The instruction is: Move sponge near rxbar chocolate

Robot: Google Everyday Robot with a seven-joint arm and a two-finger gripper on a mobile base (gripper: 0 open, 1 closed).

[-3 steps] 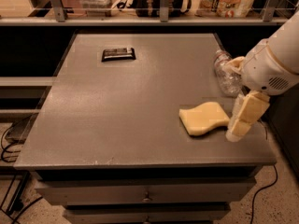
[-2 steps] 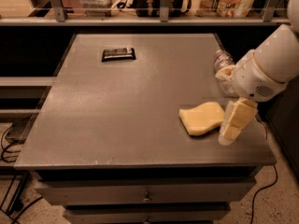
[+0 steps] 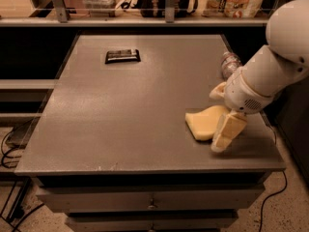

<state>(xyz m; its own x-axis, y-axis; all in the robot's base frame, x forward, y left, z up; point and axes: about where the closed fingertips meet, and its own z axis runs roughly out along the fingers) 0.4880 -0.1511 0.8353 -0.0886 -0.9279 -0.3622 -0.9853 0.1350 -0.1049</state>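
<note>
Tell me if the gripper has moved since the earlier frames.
Yes. The gripper moved mainly down toward the table top, closing on the sponge.

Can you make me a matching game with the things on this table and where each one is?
Things:
1 sponge
2 rxbar chocolate
3 bottle
4 gripper

Places:
A far left part of the table
B right edge, partly behind the arm
C at the sponge's right end
D front right, lying flat

Pairs: 1-D, 2-A, 3-B, 4-C.
</note>
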